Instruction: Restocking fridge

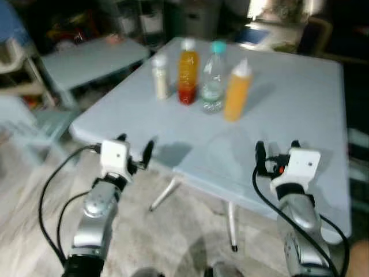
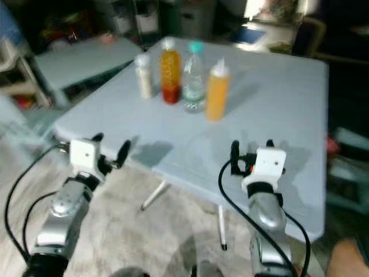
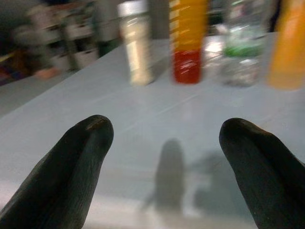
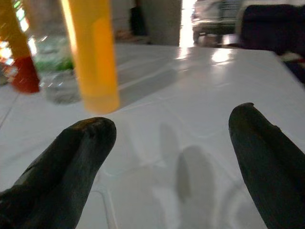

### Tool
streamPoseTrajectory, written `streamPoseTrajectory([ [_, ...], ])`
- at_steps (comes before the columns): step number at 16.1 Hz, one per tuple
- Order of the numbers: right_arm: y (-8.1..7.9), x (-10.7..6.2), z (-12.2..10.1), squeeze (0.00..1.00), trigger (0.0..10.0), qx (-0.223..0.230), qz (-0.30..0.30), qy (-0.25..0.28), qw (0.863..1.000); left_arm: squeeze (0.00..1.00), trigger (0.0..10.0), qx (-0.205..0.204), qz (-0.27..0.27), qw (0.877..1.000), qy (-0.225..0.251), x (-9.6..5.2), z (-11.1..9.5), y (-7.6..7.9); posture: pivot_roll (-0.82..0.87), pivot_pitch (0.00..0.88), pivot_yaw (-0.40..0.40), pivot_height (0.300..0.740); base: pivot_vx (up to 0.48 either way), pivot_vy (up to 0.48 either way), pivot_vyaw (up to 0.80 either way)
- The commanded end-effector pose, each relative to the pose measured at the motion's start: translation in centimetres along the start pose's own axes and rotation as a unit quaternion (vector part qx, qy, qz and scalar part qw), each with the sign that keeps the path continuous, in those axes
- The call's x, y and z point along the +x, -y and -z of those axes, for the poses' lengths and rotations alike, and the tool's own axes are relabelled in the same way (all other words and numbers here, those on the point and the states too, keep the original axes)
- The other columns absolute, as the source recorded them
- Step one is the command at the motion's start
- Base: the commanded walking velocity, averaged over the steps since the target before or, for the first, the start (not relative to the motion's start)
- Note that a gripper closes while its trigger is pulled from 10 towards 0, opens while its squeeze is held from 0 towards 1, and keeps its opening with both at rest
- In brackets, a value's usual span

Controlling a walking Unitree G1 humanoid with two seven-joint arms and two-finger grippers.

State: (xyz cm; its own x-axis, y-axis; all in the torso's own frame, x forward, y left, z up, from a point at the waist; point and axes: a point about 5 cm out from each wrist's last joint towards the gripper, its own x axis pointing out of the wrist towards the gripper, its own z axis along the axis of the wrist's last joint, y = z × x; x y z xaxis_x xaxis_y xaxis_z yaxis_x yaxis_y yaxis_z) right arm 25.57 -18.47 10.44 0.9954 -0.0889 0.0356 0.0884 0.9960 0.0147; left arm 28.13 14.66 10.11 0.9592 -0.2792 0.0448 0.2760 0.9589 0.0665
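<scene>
Several bottles stand in a row on the far part of a white folding table (image 1: 288,98): a small cream bottle (image 1: 160,77), an orange-and-red juice bottle (image 1: 187,71), a clear water bottle (image 1: 213,77) with a teal cap, and an orange squeeze bottle (image 1: 237,91). My left gripper (image 1: 135,146) is open at the table's near left edge, pointing toward the cream bottle (image 3: 135,43) and the juice bottle (image 3: 188,40). My right gripper (image 1: 277,149) is open over the table's near side, with the orange squeeze bottle (image 4: 93,55) ahead of it. Both hold nothing.
A second pale table (image 1: 92,57) stands at the back left, with a white chair (image 1: 26,121) at the left. The table's metal legs (image 1: 232,222) stand on a grey floor below me. Dark clutter and shelving fill the background.
</scene>
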Motion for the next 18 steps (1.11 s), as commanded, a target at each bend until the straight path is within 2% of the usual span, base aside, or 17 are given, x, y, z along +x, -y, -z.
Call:
streamPoseTrajectory([
  [1, -0.87, 0.00, -0.29, 0.00, 10.0, 0.004, -0.011, 0.008, 1.000, 0.00, 10.0, 0.011, -0.001, 1.000, 0.010, 0.21, -0.49, -0.35, -0.04, 0.029, 0.027, 0.740, 0.289, 0.382, -0.63],
  [5, -1.23, 0.13, -0.45, 0.00, 10.0, 0.007, -0.015, 0.009, 1.000, 0.00, 10.0, 0.010, -0.005, 1.000, 0.016, 0.47, -0.81, -0.20, -0.03, 0.029, 0.022, 0.740, 0.272, 0.341, -0.28],
  [9, -1.70, 0.17, -0.37, 0.00, 10.0, 0.002, -0.022, 0.008, 1.000, 0.00, 10.0, 0.011, 0.002, 1.000, 0.016, -0.37, -0.61, -0.19, -0.02, 0.033, 0.018, 0.740, 0.065, 0.000, 0.00],
  [18, -1.45, 0.05, -0.31, 0.00, 10.0, 0.005, -0.020, 0.007, 1.000, 0.00, 10.0, 0.006, 0.016, 1.000, 0.014, -0.51, -0.66, 0.37, -0.02, 0.038, 0.012, 0.740, 0.348, 0.000, 0.00],
])
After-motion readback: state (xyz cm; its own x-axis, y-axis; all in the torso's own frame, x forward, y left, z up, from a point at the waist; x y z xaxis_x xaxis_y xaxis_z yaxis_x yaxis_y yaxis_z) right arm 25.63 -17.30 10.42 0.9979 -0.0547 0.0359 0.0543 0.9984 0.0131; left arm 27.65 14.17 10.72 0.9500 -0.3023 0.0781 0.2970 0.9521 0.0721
